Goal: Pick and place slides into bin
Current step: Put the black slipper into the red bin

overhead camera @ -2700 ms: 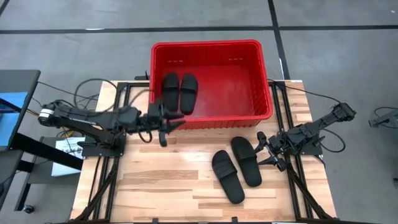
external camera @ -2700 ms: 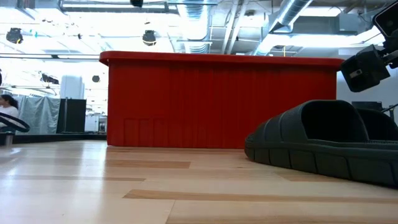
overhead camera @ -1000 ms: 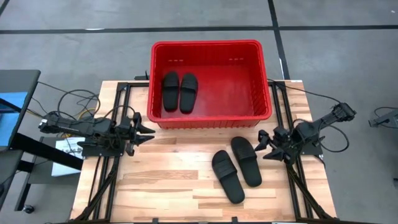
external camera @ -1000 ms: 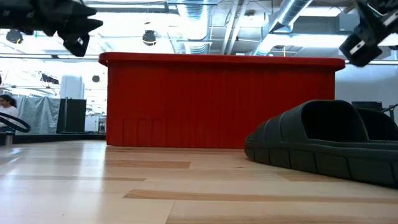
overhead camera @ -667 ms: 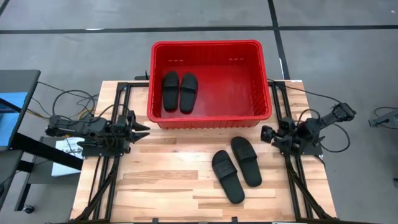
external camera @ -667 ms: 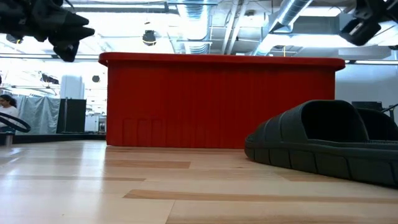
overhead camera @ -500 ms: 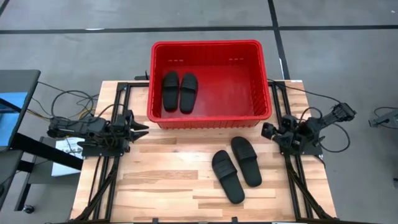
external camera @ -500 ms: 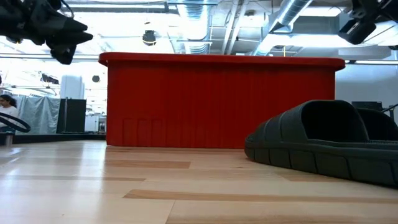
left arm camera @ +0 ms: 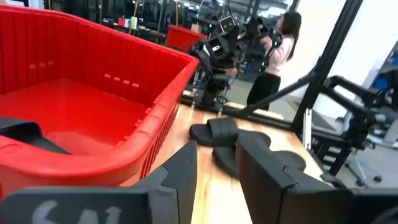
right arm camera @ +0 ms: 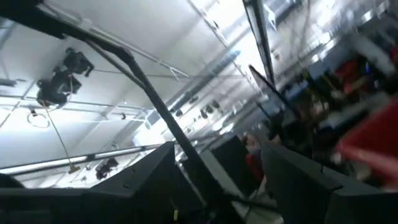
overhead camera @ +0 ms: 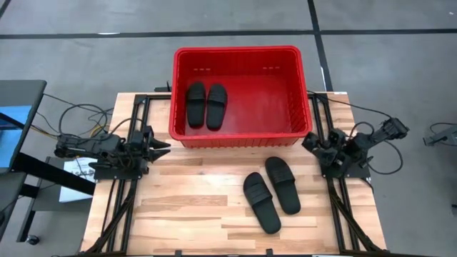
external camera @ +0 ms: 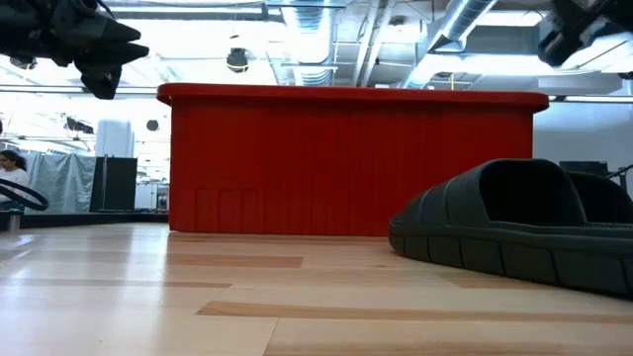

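on the tabletop (overhead camera: 186, 207) two slides (overhead camera: 271, 193) are lying side by side in front of the bin (overhead camera: 241, 135); two more slides (overhead camera: 206, 105) are sitting inside at its left. left gripper (overhead camera: 158, 148) is hovering at the bin's left front corner, fingers (left arm camera: 180, 171) apart, empty. right gripper (overhead camera: 311, 142) is tucked by the right front corner, fingers apart, empty. next grab likely needs the right gripper coming down over the nearer slide's strap, squared across it. no readable writing; only blurred white marks on the left wrist.
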